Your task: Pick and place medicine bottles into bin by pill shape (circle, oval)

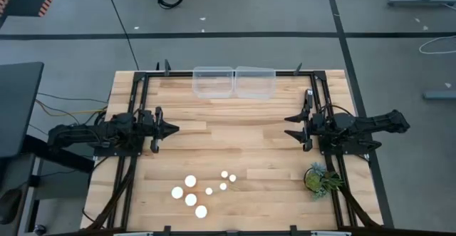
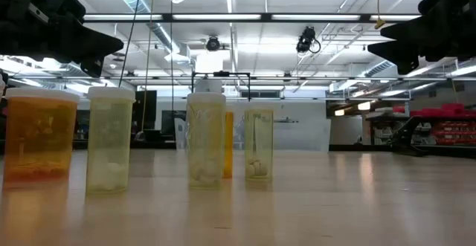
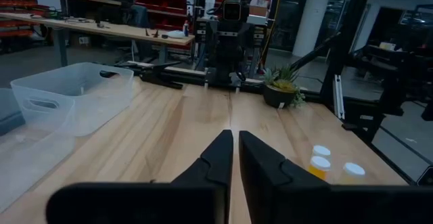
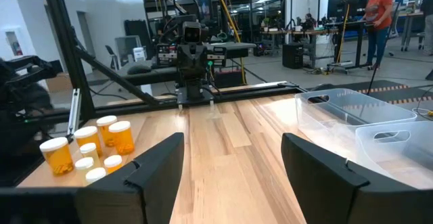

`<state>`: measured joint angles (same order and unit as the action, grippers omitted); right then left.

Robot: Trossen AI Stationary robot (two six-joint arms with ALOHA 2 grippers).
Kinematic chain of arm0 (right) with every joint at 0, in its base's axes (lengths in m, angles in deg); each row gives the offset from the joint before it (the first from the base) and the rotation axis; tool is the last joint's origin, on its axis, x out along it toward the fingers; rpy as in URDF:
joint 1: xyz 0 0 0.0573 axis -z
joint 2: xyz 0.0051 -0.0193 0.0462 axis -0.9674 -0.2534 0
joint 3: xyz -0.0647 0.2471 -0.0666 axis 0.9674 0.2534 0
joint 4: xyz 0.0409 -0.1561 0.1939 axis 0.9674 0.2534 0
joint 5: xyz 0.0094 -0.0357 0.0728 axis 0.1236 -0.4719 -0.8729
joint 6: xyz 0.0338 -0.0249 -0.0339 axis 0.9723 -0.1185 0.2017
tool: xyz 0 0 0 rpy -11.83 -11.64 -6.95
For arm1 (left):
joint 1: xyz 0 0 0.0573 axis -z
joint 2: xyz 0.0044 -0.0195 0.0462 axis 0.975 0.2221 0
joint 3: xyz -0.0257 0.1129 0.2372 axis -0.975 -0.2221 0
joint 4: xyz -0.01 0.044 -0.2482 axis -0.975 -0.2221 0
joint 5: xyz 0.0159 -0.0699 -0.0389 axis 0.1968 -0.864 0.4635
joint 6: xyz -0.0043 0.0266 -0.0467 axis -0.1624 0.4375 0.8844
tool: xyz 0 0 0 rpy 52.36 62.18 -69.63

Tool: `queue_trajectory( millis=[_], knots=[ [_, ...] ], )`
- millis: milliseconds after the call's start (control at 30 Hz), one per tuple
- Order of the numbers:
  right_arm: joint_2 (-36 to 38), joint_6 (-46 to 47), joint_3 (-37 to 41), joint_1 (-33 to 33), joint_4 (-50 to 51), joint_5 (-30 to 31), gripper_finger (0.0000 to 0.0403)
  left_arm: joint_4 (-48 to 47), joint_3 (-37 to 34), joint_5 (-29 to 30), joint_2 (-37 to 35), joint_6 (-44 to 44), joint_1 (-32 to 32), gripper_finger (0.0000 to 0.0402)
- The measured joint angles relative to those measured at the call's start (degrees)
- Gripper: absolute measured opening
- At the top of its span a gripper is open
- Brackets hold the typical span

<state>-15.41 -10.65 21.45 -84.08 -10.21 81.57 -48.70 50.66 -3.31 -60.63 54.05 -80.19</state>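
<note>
Several medicine bottles with white caps stand upright on their bases in a loose cluster on the wooden table near its front edge; the low view shows them amber and yellowish, and the right wrist view shows them too. My left gripper hovers shut at the table's left, above the surface, pointing level toward the right. My right gripper hovers open at the table's right, pointing level toward the left. Neither is near a bottle.
Two clear plastic bins sit side by side at the table's far edge. A small green plant in a dark pot stands at the front right. Bare wood lies between the arms.
</note>
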Motion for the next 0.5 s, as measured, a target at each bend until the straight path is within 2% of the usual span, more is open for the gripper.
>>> queue_trajectory(
  millis=[500],
  knots=[
    [0.00, -0.01, -0.01, -0.01, 0.00, 0.00, 0.0255, -0.01, 0.00, 0.01, 0.00, 0.00, -0.01, 0.0040]
  ],
)
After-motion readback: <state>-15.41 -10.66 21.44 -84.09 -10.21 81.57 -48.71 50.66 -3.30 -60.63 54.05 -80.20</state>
